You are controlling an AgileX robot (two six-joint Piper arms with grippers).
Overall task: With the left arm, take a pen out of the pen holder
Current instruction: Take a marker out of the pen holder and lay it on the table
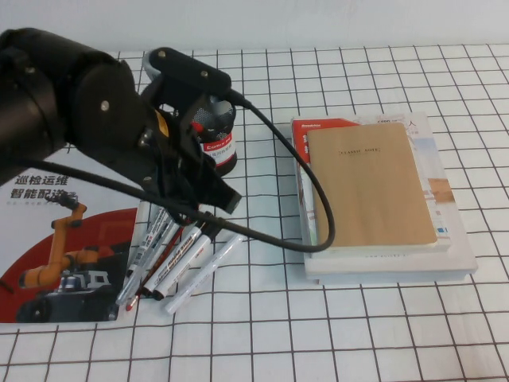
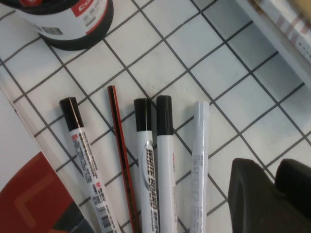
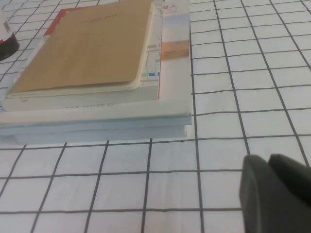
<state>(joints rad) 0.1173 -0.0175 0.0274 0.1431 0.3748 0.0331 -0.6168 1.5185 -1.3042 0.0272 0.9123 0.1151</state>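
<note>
**Left claw over a row of pens, holder just behind it**

So the pen holder (image 1: 221,143) stands upright toward the far edge of the worktop (image 1: 358,334), left of the middle, half hidden by the left arm. I can't see whether anything is inside it.

Five writing things lie flat in a tidy row (image 1: 179,255) between the holder and the near edge, right beside the poster (image 1: 56,239). There's a labelled marker (image 2: 82,145), a thin red-and-black pencil (image 2: 121,160), a whiteboard marker (image 2: 148,165), another marker (image 2: 165,165) and a white pen (image 2: 199,160). The caps all point at the holder, so my guess is they were laid out on purpose, parallel.

The left claw (image 2: 274,174) hangs above the capped end of that row, on the side facing the book stack (image 1: 382,199). Its fingers look pinched together with nothing between them. The white pen is just beside them, and the holder sits further off, past the caps. To go for the holder it'd have to swing back toward the far edge, I reckon.

The right claw (image 3: 268,160) sits low over bare grid on the far side of the books from the holder. It also looks closed and empty, probably just parked out of the way.
</note>
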